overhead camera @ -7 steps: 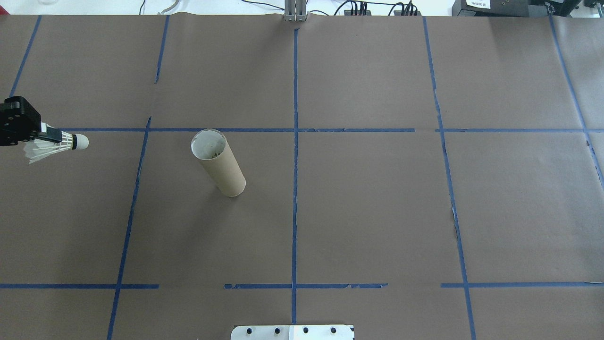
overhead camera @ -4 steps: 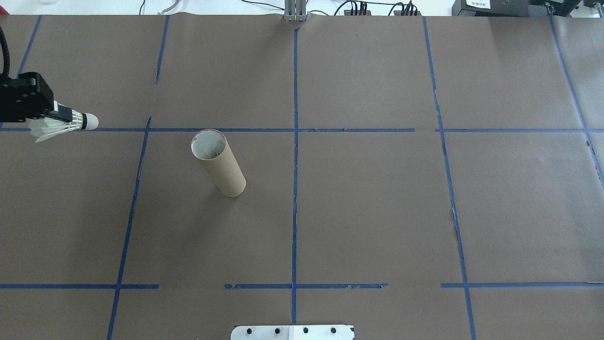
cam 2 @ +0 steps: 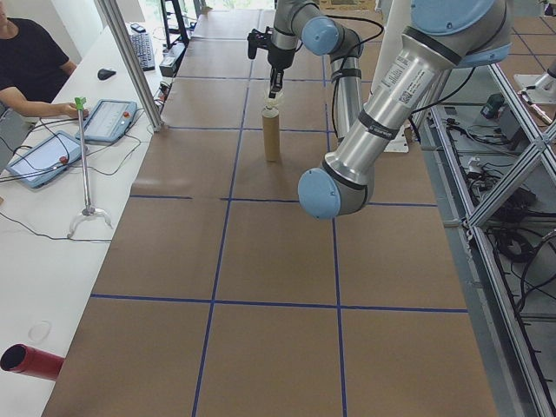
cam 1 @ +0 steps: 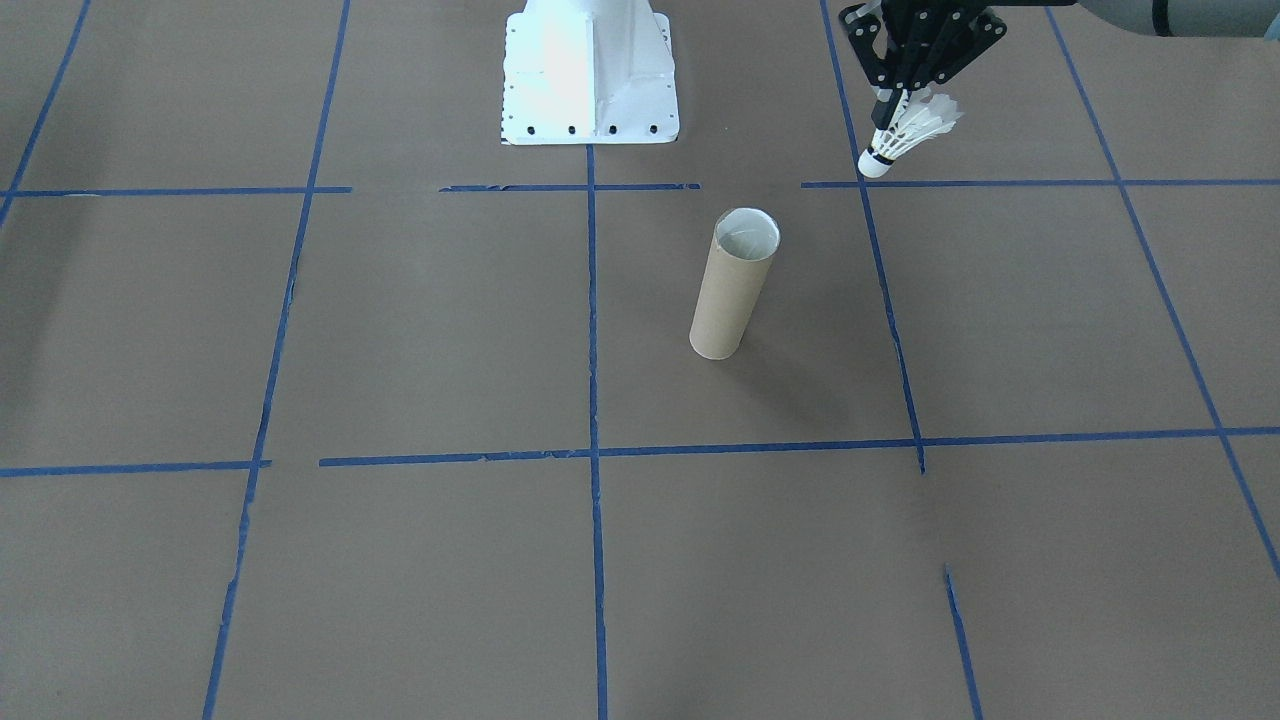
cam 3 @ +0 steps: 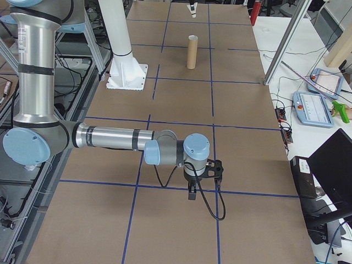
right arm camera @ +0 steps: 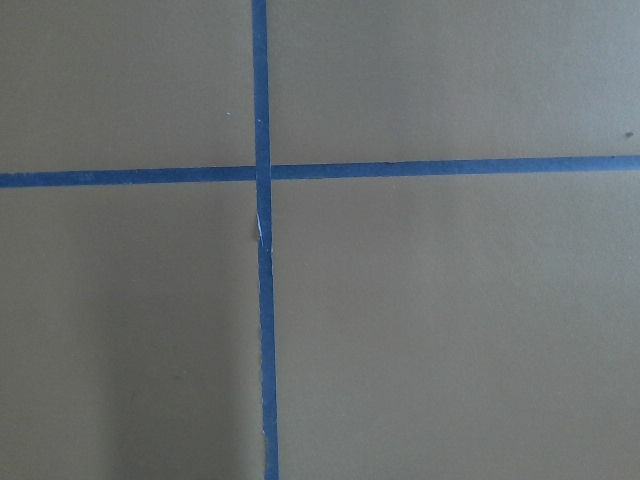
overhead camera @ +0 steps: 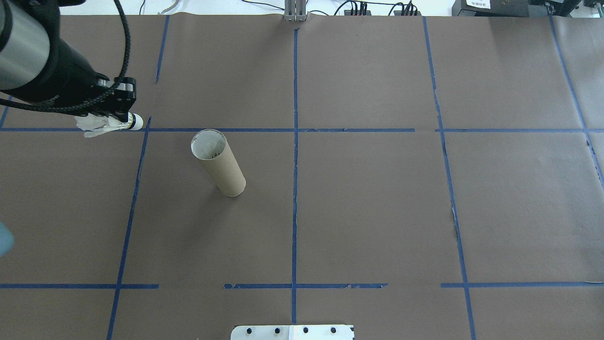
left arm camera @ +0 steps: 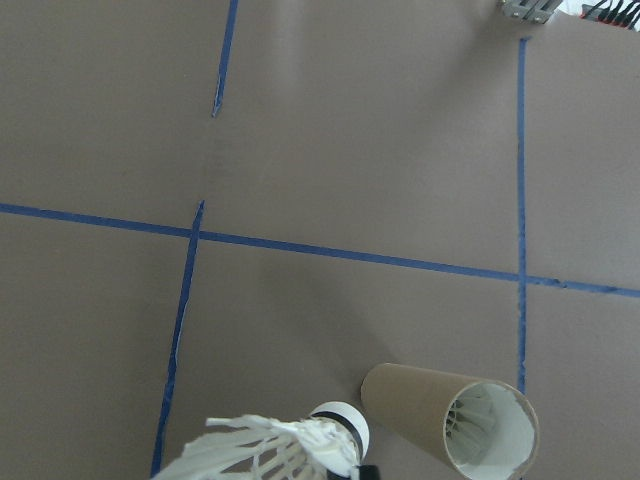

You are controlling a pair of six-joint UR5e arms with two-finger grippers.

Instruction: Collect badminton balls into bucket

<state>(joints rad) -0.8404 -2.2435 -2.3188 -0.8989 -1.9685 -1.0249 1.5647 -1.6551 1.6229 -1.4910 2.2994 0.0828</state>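
The bucket (overhead camera: 218, 163), a tall brown cardboard tube with a pale inside, stands upright left of the table's middle; it also shows in the front view (cam 1: 733, 285) and the left wrist view (left arm camera: 450, 420). My left gripper (overhead camera: 121, 115) is shut on the white feather shuttlecock (overhead camera: 107, 124) and holds it in the air, to the left of the bucket's mouth. In the front view the shuttlecock (cam 1: 905, 135) hangs cork tip down from the gripper (cam 1: 890, 115). My right gripper (cam 3: 191, 192) shows only in the right side view, high over the paper, and I cannot tell its state.
Brown paper with a blue tape grid covers the table (overhead camera: 377, 212). The white pedestal base (cam 1: 588, 70) stands at the robot's edge. A white side table (cam 2: 61, 200) with tablets, a stand and a seated person runs along the far side.
My left arm has come in from the view's left edge, carrying the shuttlecock rightward toward the bucket. The bucket has not moved.
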